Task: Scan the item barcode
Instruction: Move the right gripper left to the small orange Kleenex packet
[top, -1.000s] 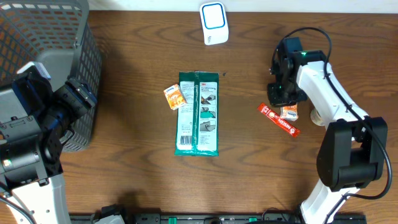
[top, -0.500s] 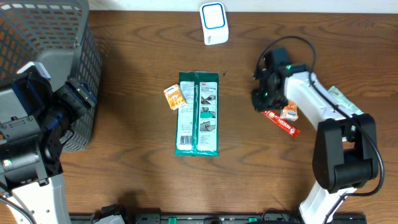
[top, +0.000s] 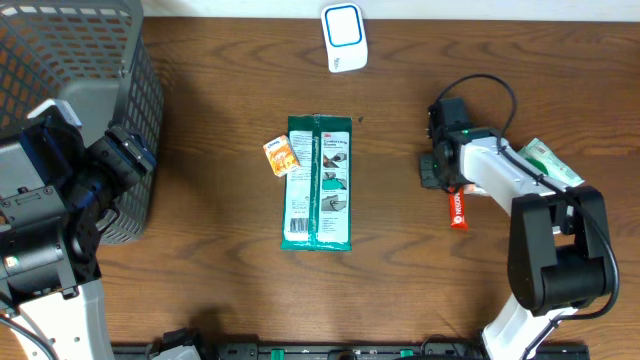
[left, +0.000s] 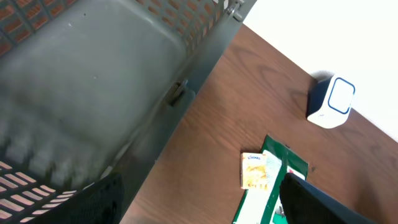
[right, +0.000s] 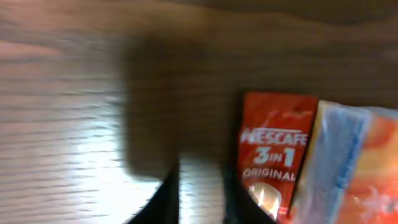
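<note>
The white and blue barcode scanner (top: 343, 38) stands at the table's far edge. A red Nescafe sachet (top: 458, 208) lies almost upright in the overhead view, just below my right gripper (top: 434, 166). In the right wrist view the sachet (right: 273, 155) lies beside the right finger (right: 241, 200), with a blue and orange packet (right: 348, 165) overlapping its right edge. The right gripper (right: 202, 199) is open by a narrow gap, with only bare wood between its fingers. My left gripper (left: 205, 211) stands wide open and holds nothing, next to the basket.
A grey mesh basket (top: 70, 70) fills the far left. A long green package (top: 320, 182) lies mid-table with a small Kleenex packet (top: 282, 155) at its left edge. A green and white pack (top: 548, 160) lies right of the right arm.
The right gripper swung left, then came back down over the sachet, and its jaws parted from shut. The red sachet turned from diagonal to nearly upright. The left arm stayed still.
</note>
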